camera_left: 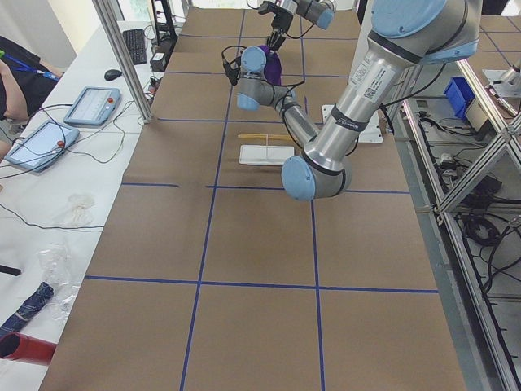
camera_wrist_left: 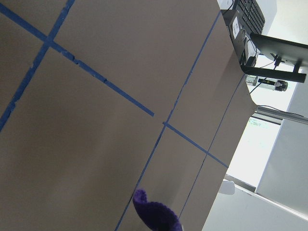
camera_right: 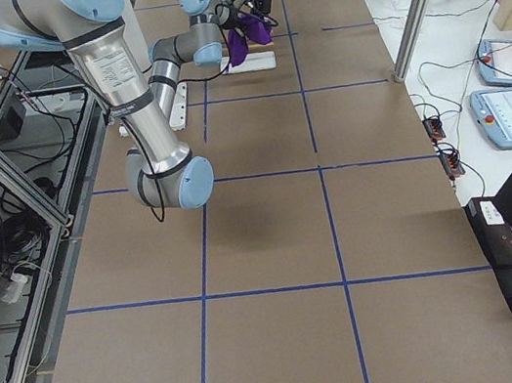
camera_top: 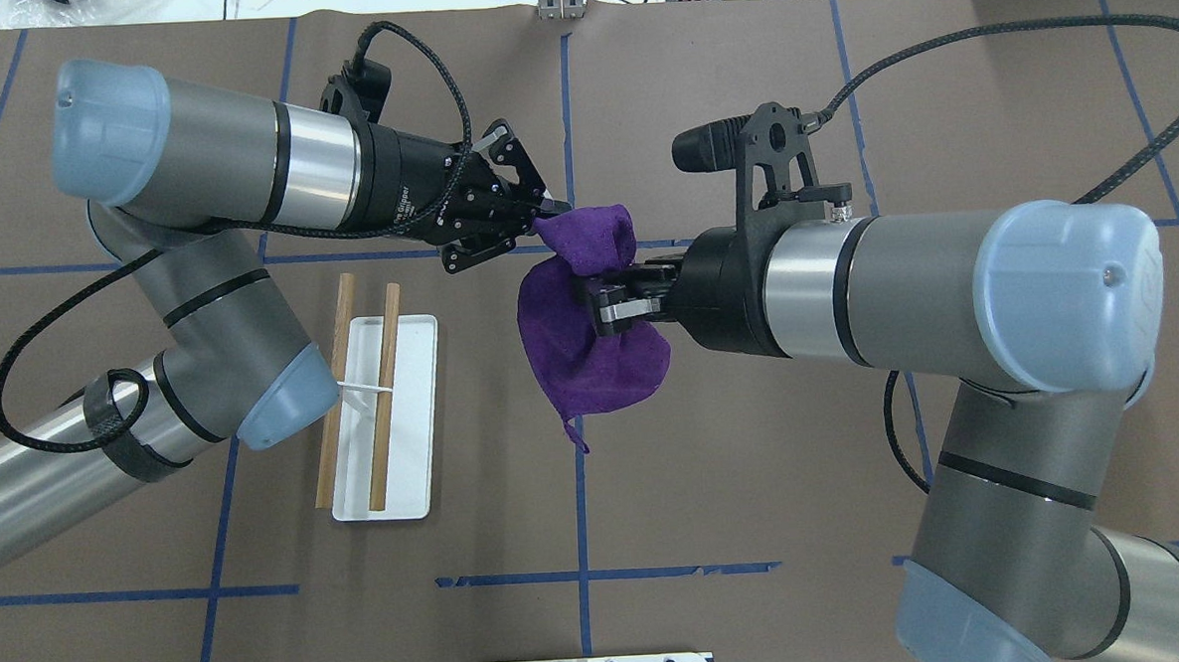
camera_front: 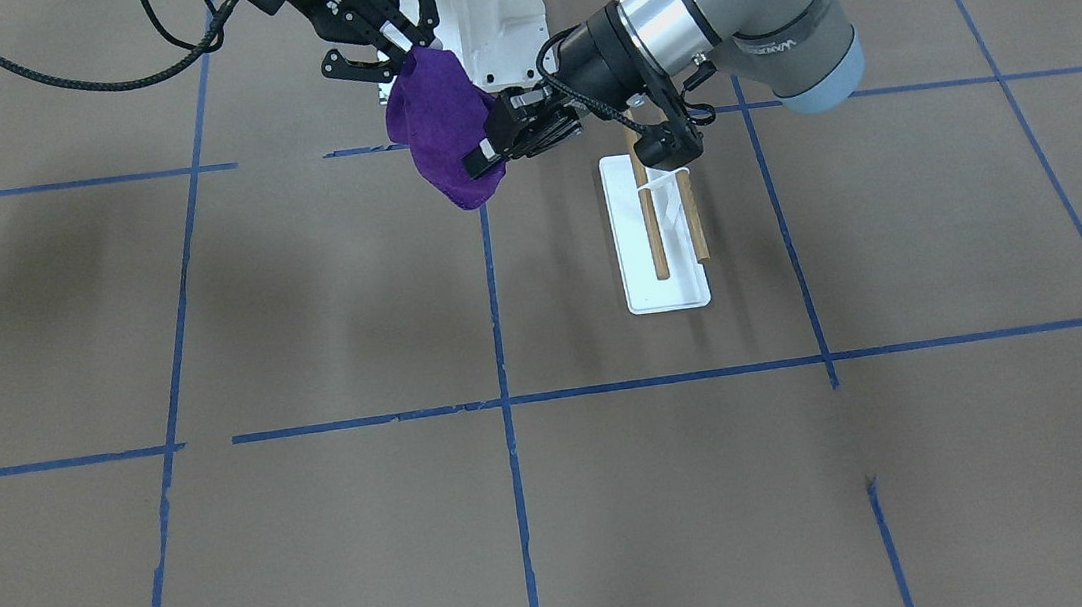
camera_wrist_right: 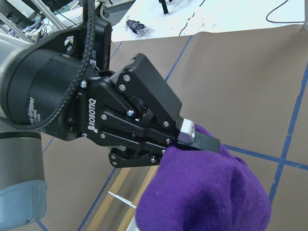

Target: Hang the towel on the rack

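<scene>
left claw (camera_top: 542, 214): clenched on the towel's (camera_top: 591, 361) upper corner. The right wrist view shows both fingers pinched on the cloth (camera_wrist_right: 207, 192), and one white pad (camera_wrist_right: 187, 130) is visible at the fold.
right claw (camera_top: 593, 301): clamped on the towel's middle, with the fingers sunk into the bunched fabric. In the front-facing view it grips the top of the cloth (camera_front: 435, 103) from above.
towel: held between my two claws and bunched up. The loose part hangs below the right claw, and one thin corner trails lowest. It hangs over the centre blue tape line (camera_top: 579, 491).
towel vs rack: apart, with no part of the cloth on the rods.
rack (camera_top: 384, 410): stands on the desk (camera_top: 755, 483) on my left side, beside the towel. Its white base (camera_top: 414, 378) is flat on the desk.
rods: two wooden dowels, parallel. One (camera_top: 385, 395) lies over the base; the other (camera_top: 335, 392) runs along the base's outer edge. A thin white crosspiece (camera_top: 363, 389) joins them.
left arm vs rack: my left wrist joint sits just beside the outer rod in the overhead view. I cannot tell whether they touch.
left wrist view: mostly desk and tape lines, with only a purple tip of towel (camera_wrist_left: 155, 215) at the bottom edge.
</scene>
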Robot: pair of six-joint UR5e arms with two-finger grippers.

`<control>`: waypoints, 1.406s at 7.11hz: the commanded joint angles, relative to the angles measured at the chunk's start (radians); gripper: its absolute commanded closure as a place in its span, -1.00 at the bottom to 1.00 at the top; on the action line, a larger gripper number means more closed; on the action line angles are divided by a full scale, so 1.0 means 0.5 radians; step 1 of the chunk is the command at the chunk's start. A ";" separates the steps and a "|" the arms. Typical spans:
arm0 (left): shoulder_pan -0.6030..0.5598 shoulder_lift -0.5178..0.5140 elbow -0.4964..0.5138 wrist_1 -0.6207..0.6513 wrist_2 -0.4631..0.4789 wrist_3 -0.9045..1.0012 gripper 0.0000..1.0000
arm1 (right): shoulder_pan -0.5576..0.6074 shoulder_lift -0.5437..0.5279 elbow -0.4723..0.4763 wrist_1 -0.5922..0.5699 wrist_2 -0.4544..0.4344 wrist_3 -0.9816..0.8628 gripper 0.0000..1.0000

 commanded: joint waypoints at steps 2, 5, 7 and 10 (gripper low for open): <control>0.000 -0.002 -0.007 0.000 0.000 0.001 1.00 | -0.009 0.002 -0.001 -0.003 -0.007 0.030 -1.00; 0.000 -0.002 -0.010 0.000 0.000 0.001 1.00 | -0.012 -0.013 0.042 -0.012 0.018 0.037 -1.00; 0.000 -0.002 -0.016 0.003 0.000 0.001 1.00 | -0.039 -0.141 0.103 -0.021 0.094 0.034 -1.00; -0.003 -0.002 -0.102 0.015 0.018 0.001 1.00 | 0.040 -0.604 0.333 -0.028 0.376 0.034 -1.00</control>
